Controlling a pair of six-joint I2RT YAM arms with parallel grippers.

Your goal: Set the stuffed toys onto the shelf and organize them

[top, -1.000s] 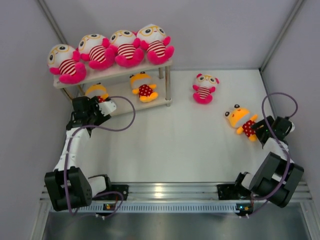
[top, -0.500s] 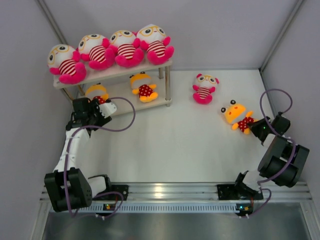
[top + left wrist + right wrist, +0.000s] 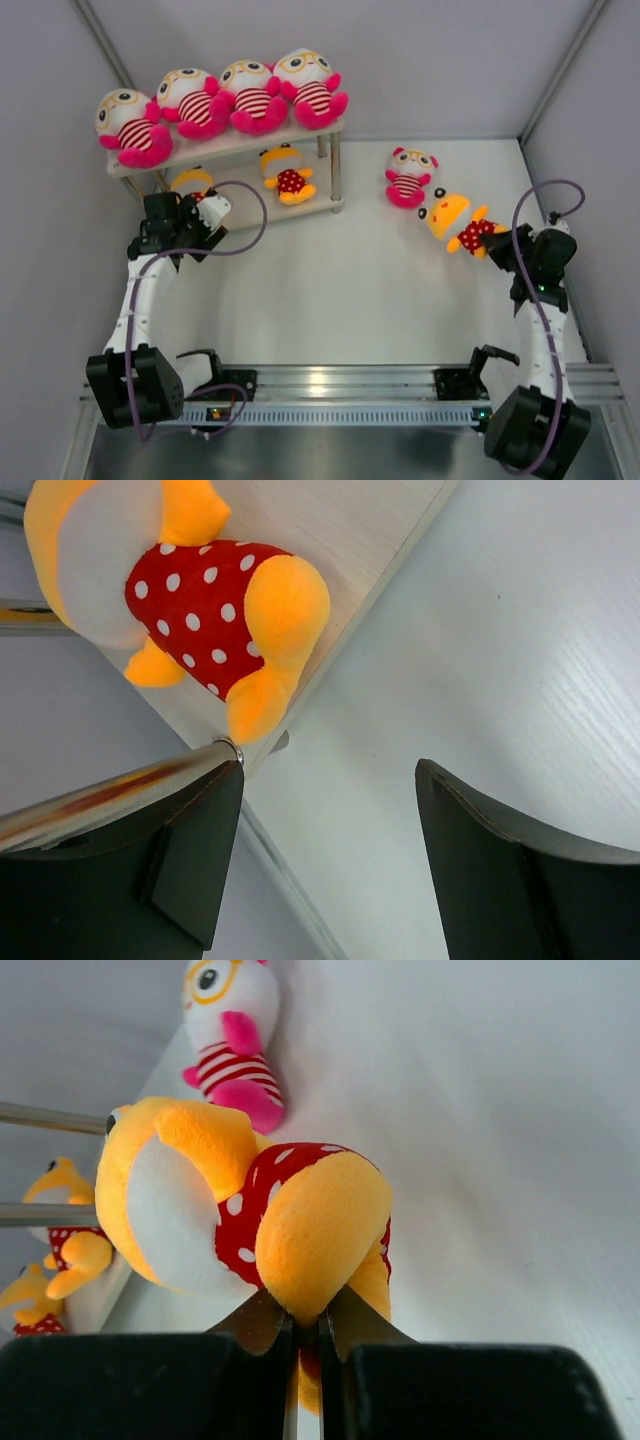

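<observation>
Several white-headed striped stuffed toys point(image 3: 222, 98) sit in a row on the shelf's point(image 3: 235, 146) top board. Two orange polka-dot toys, one on the right point(image 3: 286, 174) and one on the left point(image 3: 194, 183), lie on the lower board. My left gripper point(image 3: 207, 220) is open beside the shelf's front left leg, near the left orange toy point(image 3: 205, 605). Another striped toy point(image 3: 408, 176) lies on the table to the right of the shelf. My right gripper point(image 3: 492, 240) is shut on a limb of an orange polka-dot toy point(image 3: 455, 222), point(image 3: 250, 1215), which is lifted near the striped toy point(image 3: 228, 1035).
Grey walls enclose the white table on three sides. A silver shelf leg point(image 3: 110, 790) runs just past my left finger. The aluminium rail point(image 3: 330, 385) with both arm bases crosses the near edge.
My right gripper closed on the orange polka-dot toy and carried it up and left toward the striped toy on the table. The left arm barely moved.
</observation>
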